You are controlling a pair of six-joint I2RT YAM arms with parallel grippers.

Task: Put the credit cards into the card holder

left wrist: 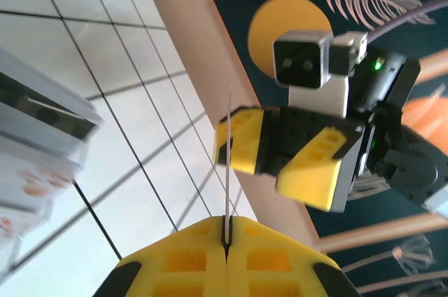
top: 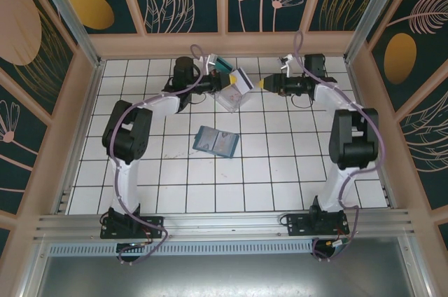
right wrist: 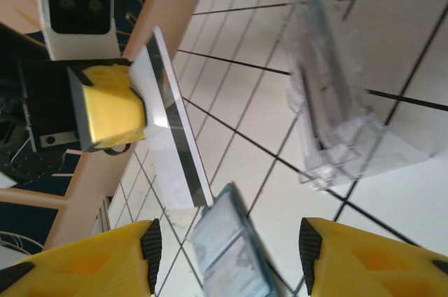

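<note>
Your left gripper (left wrist: 225, 244) was clamped tight on the whitish striped card (right wrist: 171, 144), held face-up at twelve o'clock from the open card holder (top: 215, 141). Your right gripper (right wrist: 227, 244), at the card's three o'clock, stood parted and empty.

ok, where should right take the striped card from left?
Take the striped card by its free striped edge, opposite the left gripper. Come straight at that edge, one finger on each flat face: it is thin and held in mid-air.
</note>
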